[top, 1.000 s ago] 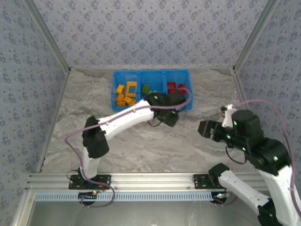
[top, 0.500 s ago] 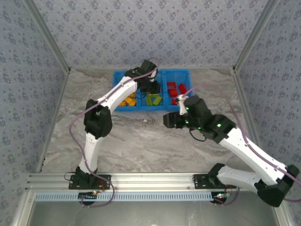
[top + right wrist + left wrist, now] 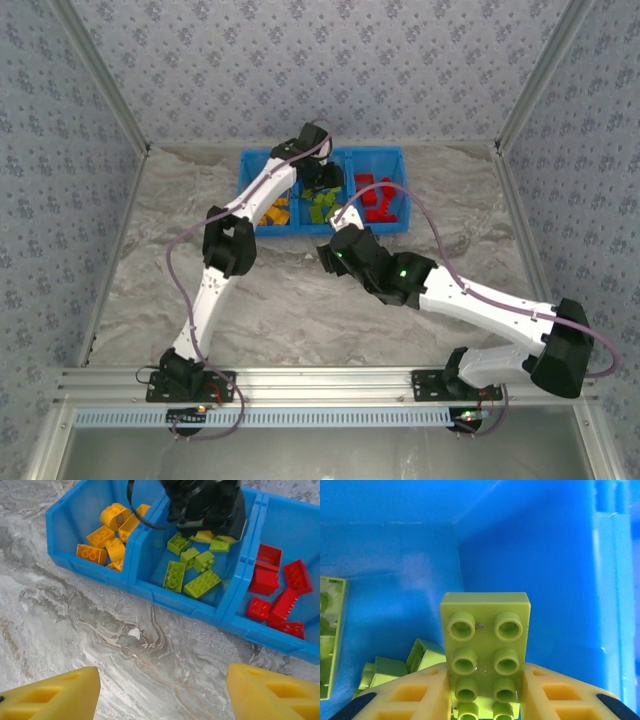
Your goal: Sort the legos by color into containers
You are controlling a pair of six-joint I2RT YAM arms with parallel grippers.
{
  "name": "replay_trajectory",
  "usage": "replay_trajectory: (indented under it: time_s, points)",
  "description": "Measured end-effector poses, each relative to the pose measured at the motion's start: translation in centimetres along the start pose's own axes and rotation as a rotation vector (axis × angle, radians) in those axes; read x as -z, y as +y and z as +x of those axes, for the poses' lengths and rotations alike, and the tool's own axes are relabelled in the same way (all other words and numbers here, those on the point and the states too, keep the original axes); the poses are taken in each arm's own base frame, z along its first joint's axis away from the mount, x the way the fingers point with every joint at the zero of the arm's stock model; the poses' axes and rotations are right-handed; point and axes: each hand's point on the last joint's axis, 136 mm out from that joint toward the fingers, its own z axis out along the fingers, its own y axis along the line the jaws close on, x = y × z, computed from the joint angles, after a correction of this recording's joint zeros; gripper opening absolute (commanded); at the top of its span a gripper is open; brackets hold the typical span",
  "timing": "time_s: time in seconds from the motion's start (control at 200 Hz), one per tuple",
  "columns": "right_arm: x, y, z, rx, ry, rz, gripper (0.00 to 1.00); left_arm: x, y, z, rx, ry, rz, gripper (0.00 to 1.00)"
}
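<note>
Lime bricks (image 3: 192, 572) litter the middle compartment (image 3: 180, 602) beneath the left pincer's (image 3: 485, 692) gripped brick (image 3: 485, 630).

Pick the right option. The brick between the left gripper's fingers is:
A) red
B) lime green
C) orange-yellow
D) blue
B: the left wrist view shows a lime green brick sitting between the two fingers of the left gripper, with the wall of the blue bin behind it.

bin (image 3: 170, 602): glossy smooth blue plastic. lime brick (image 3: 485, 630): shiny plastic. table (image 3: 75, 625): smooth, matt, marble-look. left fingers (image 3: 415, 697): matt yellow plastic.
</note>
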Motion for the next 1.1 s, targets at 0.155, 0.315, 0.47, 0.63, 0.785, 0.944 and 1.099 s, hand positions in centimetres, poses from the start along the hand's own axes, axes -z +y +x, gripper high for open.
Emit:
replay_trajectory:
  time_s: [0.155,0.315,0.47,0.63,0.785,0.944,1.099]
  points:
    - [0.0,-0.1,-0.1,-0.012,-0.007,0.011,0.7,-0.6,0.4,0.4,0.02,0.021,0.001,0.52]
    - [0.3,-0.3,-0.3,-0.026,-0.012,0.014,0.7,-0.5,0.6,0.3,0.024,0.021,-0.001,0.56]
    - [1.1,-0.7,-0.6,-0.035,-0.023,0.011,0.71,0.0,0.7,0.9,0.027,0.031,-0.009,0.58]
    - [2.8,-2.1,-1.4,-0.054,-0.052,0.024,0.71,4.5,-0.5,1.5,0.012,-0.002,-0.023,0.7]
    - [5.2,-4.9,-2.1,-0.091,-0.089,0.072,0.74,14.9,-2.6,2.8,-0.009,-0.144,0.014,0.91]
    - [8.1,-9.0,-2.0,-0.17,-0.123,0.14,0.87,26.1,-1.8,6.6,0.003,-0.311,0.082,0.99]
    - [9.5,-12.6,0.0,-0.239,-0.104,0.221,1.0,31.5,3.0,12.7,0.046,-0.385,0.051,0.99]
